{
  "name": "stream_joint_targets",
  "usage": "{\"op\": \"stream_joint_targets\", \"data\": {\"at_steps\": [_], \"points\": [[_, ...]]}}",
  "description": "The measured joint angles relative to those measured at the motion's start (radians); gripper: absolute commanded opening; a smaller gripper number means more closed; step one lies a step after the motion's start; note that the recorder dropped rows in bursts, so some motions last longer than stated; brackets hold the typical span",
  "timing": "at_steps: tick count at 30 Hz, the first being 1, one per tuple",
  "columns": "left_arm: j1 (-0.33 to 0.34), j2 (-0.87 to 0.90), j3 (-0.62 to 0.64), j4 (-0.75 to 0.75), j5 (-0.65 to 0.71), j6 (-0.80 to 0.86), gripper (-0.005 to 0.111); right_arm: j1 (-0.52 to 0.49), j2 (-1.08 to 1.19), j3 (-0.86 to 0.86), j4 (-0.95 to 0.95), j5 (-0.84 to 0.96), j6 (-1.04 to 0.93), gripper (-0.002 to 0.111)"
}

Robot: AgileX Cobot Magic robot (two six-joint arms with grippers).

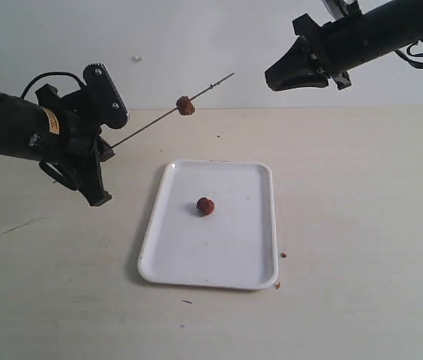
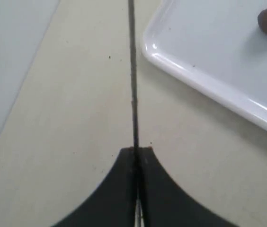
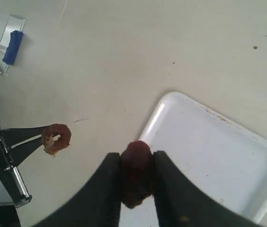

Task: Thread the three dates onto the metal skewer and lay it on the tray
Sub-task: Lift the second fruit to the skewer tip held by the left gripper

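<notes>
My left gripper [image 1: 105, 154] is shut on one end of the thin metal skewer [image 1: 151, 124], which slants up to the right above the table. One date [image 1: 185, 106] is threaded about two thirds along it; the right wrist view shows that date [image 3: 56, 139] end-on. A second date [image 1: 205, 205] lies in the middle of the white tray [image 1: 230, 259]. A third date [image 3: 136, 172] is pinched between the fingers of my right gripper [image 3: 137, 158], which hangs high at the upper right [image 1: 271, 77], just beyond the skewer's tip. In the left wrist view the skewer [image 2: 133, 71] runs straight out from my left gripper [image 2: 136, 150].
Tiny reddish crumbs [image 1: 280, 256] lie on the table off the tray's near right corner. A blue-and-clear object [image 3: 8, 45] rests far off on the table in the right wrist view. The light wooden table [image 1: 361, 225] spreads around the tray.
</notes>
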Motion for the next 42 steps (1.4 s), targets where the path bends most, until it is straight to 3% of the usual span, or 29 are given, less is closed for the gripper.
{"op": "stream_joint_targets", "data": {"at_steps": [18, 42], "points": [[-0.017, 0.08, 0.013, 0.0, -0.179, 0.027, 0.0, 0.0, 0.0, 0.0, 0.149, 0.002, 0.038, 0.023], [0.006, 0.08, 0.013, 0.0, -0.185, 0.021, 0.0, 0.045, 0.0, 0.0, 0.116, 0.004, 0.078, 0.023]]}}
